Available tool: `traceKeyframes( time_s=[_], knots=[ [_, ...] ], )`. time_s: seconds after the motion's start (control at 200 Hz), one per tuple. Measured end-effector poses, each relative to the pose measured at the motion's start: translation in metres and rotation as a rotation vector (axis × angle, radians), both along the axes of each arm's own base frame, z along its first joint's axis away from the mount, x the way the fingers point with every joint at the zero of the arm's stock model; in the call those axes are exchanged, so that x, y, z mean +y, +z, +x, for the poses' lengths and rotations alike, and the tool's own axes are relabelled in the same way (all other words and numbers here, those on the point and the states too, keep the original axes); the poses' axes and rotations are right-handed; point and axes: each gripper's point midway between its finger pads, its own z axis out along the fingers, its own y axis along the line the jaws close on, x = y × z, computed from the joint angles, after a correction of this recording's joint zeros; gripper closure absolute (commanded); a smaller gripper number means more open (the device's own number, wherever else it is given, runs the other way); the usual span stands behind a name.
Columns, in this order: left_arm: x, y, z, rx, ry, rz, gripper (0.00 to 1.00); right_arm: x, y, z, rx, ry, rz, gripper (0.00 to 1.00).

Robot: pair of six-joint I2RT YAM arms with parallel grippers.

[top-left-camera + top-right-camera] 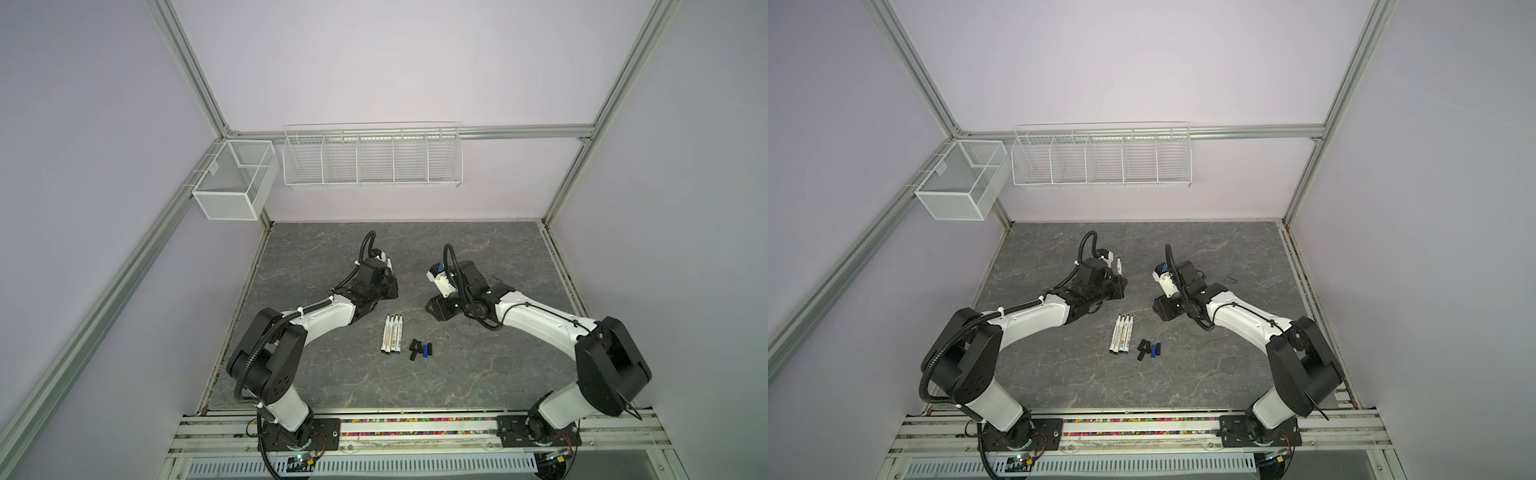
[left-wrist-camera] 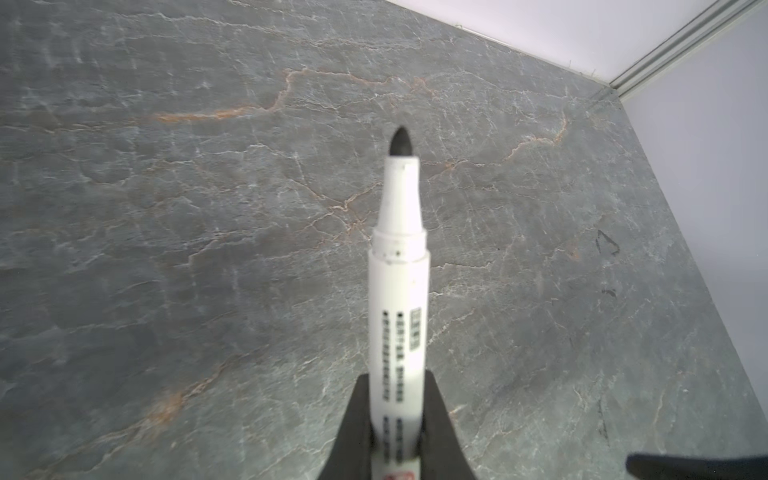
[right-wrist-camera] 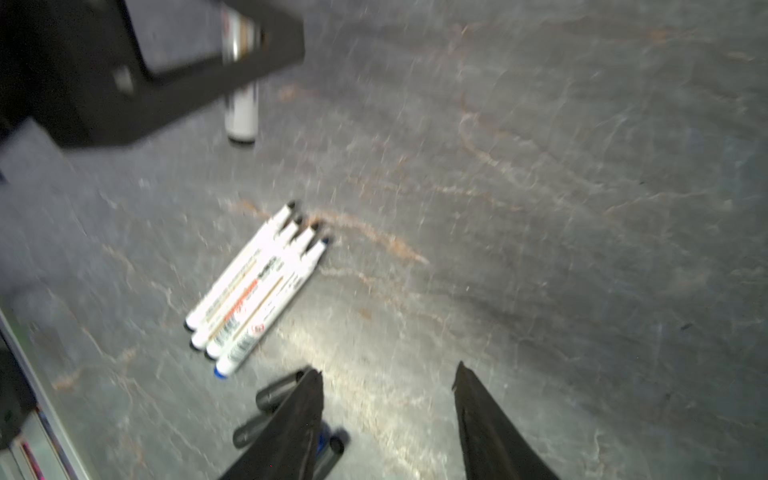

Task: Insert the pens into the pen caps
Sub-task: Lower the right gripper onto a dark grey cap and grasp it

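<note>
My left gripper (image 2: 397, 415) is shut on a white pen (image 2: 399, 291) with a black tip. It holds the pen off the table, left of centre in both top views, and the tip shows in a top view (image 1: 1119, 264). Several more pens (image 1: 392, 333) lie side by side on the grey table; one of them is blue-ended. Just to their right lie several pen caps (image 1: 420, 350), most of them black and one a blue cap (image 3: 322, 436). My right gripper (image 3: 386, 372) is open and empty, above and just beside the caps in its wrist view.
Two white wire baskets (image 1: 237, 178) (image 1: 372, 158) hang on the walls, one at the back and one on the left, above the table. Aluminium frame posts and purple walls close in the table (image 1: 478, 374). A rail (image 1: 415, 428) with the arm bases runs along the front edge.
</note>
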Motion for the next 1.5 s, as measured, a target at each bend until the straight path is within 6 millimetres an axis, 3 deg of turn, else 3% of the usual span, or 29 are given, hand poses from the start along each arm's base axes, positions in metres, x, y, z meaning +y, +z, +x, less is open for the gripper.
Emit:
traceKeyframes(
  time_s=[0.16, 0.295, 0.53, 1.02, 1.285, 1.505],
  knots=[
    [0.010, 0.006, -0.001, -0.027, 0.038, 0.014, 1.00, -0.004, -0.029, -0.047, 0.111, 0.113, -0.169, 0.47],
    [0.016, 0.005, 0.000, -0.035, 0.061, 0.028, 1.00, -0.010, -0.048, -0.067, 0.204, 0.169, -0.300, 0.48],
    [0.020, 0.001, -0.001, -0.033, 0.076, 0.038, 1.00, -0.017, -0.064, -0.071, 0.286, 0.213, -0.407, 0.48],
    [0.023, 0.007, 0.000, -0.047, 0.096, 0.029, 1.00, -0.008, -0.066, -0.071, 0.368, 0.262, -0.494, 0.48],
    [0.038, 0.020, -0.005, -0.084, 0.145, 0.041, 1.00, -0.010, -0.071, -0.075, 0.444, 0.268, -0.555, 0.49],
    [0.044, 0.019, -0.006, -0.090, 0.165, 0.055, 1.00, -0.010, -0.072, -0.074, 0.472, 0.269, -0.582, 0.51]
  ],
)
